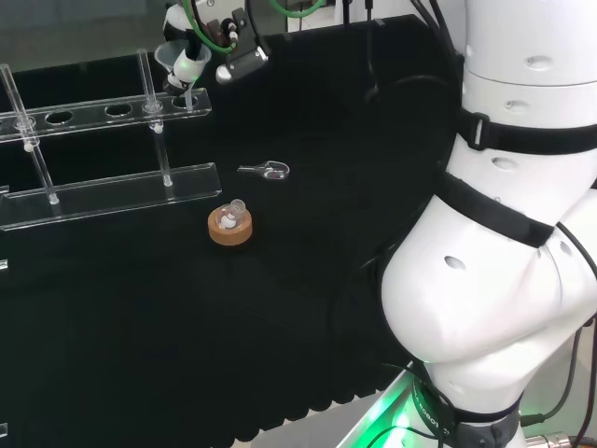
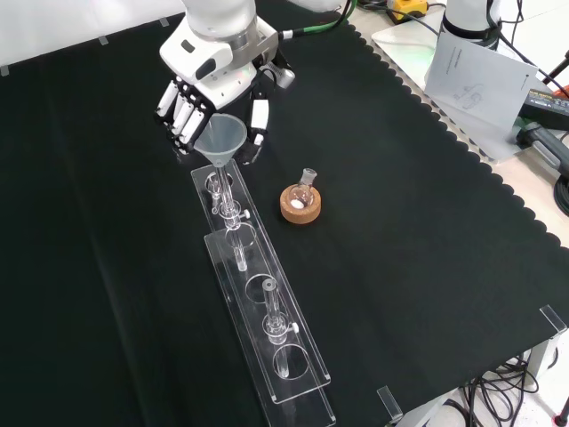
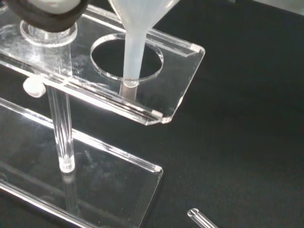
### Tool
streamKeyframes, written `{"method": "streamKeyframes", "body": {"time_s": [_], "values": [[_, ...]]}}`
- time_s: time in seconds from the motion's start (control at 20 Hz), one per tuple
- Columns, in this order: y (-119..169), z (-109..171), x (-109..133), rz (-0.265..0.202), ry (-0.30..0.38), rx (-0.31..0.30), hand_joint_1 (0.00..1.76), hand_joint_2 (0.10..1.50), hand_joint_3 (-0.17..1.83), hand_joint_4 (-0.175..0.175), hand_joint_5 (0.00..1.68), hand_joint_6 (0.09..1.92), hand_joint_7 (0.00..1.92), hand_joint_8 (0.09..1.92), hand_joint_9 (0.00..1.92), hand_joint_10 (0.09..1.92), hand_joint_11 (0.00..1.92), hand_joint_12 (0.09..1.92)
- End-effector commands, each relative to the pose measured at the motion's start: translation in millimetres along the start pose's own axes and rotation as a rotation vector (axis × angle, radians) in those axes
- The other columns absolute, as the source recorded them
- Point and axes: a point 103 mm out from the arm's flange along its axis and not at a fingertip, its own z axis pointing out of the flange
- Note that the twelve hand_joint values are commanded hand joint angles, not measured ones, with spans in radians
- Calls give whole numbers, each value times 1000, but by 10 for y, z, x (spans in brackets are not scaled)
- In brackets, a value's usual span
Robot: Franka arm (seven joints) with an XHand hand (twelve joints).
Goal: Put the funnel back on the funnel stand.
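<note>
Closest in the front view, the long clear funnel stand (image 2: 263,334) is running away across the black cloth (image 2: 427,222), its nearer holes sitting open. Beside its far end, a cork ring (image 2: 300,205) is carrying a small flask (image 2: 305,182). At the stand's far end, the funnel (image 2: 220,139) is hanging upright with the hand (image 2: 209,89) curling its fingers and thumb around the cone. In the wrist view the funnel's stem tip is still just above the end hole, at its near rim, so the placing is looking nearly done; lowering fully and letting go appear to be what is remaining. The cone is not yet resting on the hole's rim, though the clear plastic is blending together.
</note>
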Motion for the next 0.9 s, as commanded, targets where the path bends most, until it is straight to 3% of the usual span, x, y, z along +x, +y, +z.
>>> {"method": "streamKeyframes", "body": {"time_s": [0.05,0.25,0.4,0.6,0.7,0.9], "values": [[26,93,14,-4,7,22,769,794,493,-19,683,723,615,748,915,514,572,1245],[38,142,40,-14,19,41,749,781,490,-34,559,704,492,764,815,543,550,1255],[44,166,52,-30,44,97,663,729,444,-54,365,485,271,752,611,599,462,1301],[5,181,90,-46,49,137,547,685,337,-63,268,175,63,718,367,697,324,1358],[-42,162,104,-47,48,131,509,676,287,-62,237,90,16,668,283,723,261,1380],[-216,34,89,-31,47,86,483,670,246,-60,221,87,0,616,234,738,214,1393]]}}
